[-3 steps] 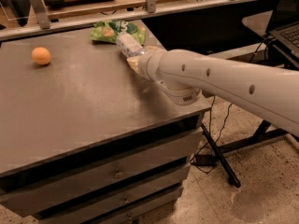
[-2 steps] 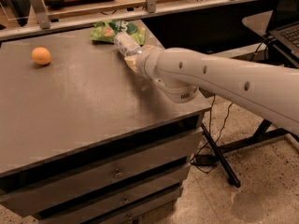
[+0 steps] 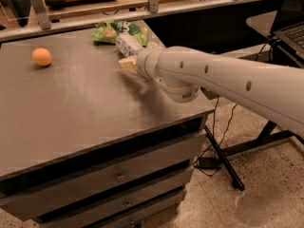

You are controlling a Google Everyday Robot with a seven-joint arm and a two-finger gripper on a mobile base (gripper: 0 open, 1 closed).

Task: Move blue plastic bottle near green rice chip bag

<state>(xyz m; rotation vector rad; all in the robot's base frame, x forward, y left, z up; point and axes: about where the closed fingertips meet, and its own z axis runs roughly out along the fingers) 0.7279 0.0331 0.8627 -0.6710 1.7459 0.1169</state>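
Observation:
The blue plastic bottle (image 3: 126, 43) lies tilted at the far edge of the grey tabletop, its upper end touching the green rice chip bag (image 3: 113, 30). The bag lies flat at the back of the table. My gripper (image 3: 137, 55) reaches in from the right on its white arm. Its cream fingers (image 3: 126, 63) sit on either side of the bottle's near end and are wide open. The bottle's cap end is hidden by the gripper.
An orange fruit (image 3: 42, 57) sits at the table's (image 3: 85, 113) far left. A metal rail (image 3: 152, 4) runs behind the table. Drawers are below the top. A laptop on a stand (image 3: 289, 27) is at the right, with cables on the floor.
My gripper has shifted slightly up and left toward the green bag. The orange has not moved.

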